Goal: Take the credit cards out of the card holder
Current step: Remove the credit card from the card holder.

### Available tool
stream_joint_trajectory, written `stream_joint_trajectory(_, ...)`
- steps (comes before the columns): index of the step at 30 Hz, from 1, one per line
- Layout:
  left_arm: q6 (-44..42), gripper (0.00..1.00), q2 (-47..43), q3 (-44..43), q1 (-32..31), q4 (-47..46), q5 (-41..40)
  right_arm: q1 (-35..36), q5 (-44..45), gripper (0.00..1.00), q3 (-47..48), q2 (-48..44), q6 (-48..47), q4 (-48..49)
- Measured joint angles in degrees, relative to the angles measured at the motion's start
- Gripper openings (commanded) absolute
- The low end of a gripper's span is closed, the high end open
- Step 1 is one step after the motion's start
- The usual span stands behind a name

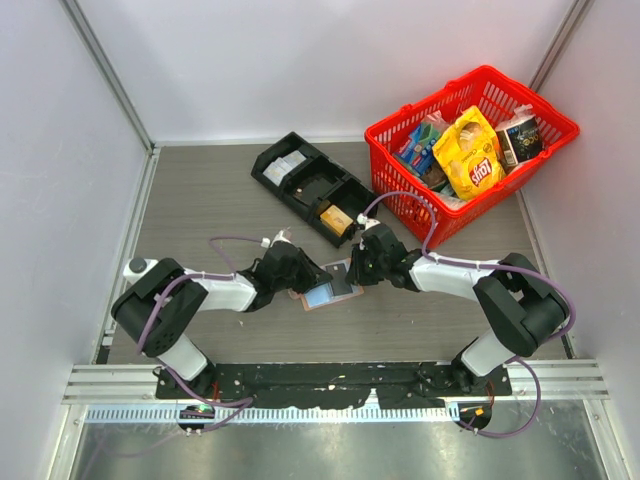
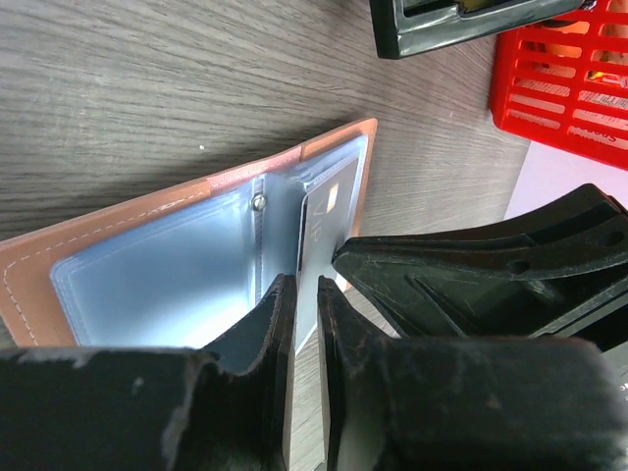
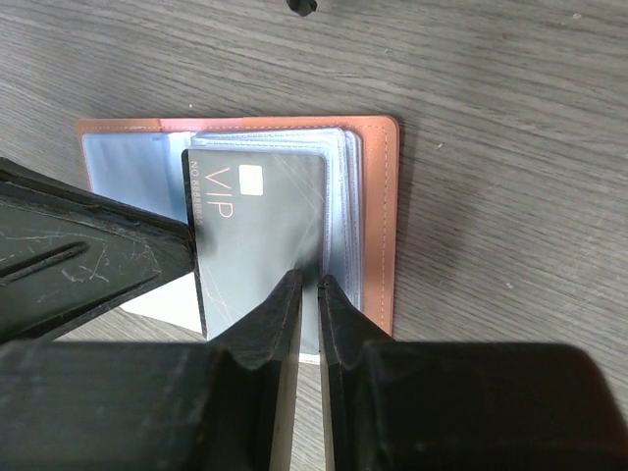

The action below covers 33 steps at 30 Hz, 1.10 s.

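Observation:
The salmon-pink card holder (image 1: 322,297) lies open on the table between both grippers, its pale blue inner panels up. In the left wrist view the card holder (image 2: 147,211) shows its blue panel and a snap stud. My left gripper (image 2: 304,294) is shut at the edge of a grey card. My right gripper (image 3: 309,282) is shut on the same card, marked VIP (image 3: 260,221), which stands partly out of the sleeves. The holder's pink rim (image 3: 380,216) lies right of the card. From above, the left gripper (image 1: 303,278) and right gripper (image 1: 358,272) flank the card (image 1: 343,278).
A black compartment tray (image 1: 310,185) lies behind the holder, holding small items. A red basket (image 1: 490,72) of snack packets stands at the back right, close behind the right arm. The tray (image 2: 461,25) and basket (image 2: 564,78) also show in the left wrist view.

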State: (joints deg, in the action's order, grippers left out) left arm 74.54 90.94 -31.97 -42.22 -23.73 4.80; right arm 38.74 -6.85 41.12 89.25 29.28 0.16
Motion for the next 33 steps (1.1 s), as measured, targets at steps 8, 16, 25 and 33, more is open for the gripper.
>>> stream_joint_trajectory(8, 0.04, 0.17, 2.84, 0.66, 0.26, -6.03, 2.89, -0.26, 0.11, 0.17, -0.09, 0.0, 0.0, 0.15)
stream_joint_trajectory(16, -0.2, 0.22, 3.85, 0.83, 0.22, -9.25, 4.28, -0.37, 0.07, 0.17, -0.11, 0.0, 0.0, 0.28)
stream_joint_trajectory(25, -0.28, 0.08, 4.98, 1.51, 0.15, -11.78, 4.85, -0.39, 0.04, 0.16, -0.26, 0.04, 0.2, 0.81)
stream_joint_trajectory(33, 0.07, 0.05, 4.9, 3.96, -0.07, -14.93, 4.85, -0.98, -0.33, 0.11, -0.26, 1.14, 1.16, 2.91)
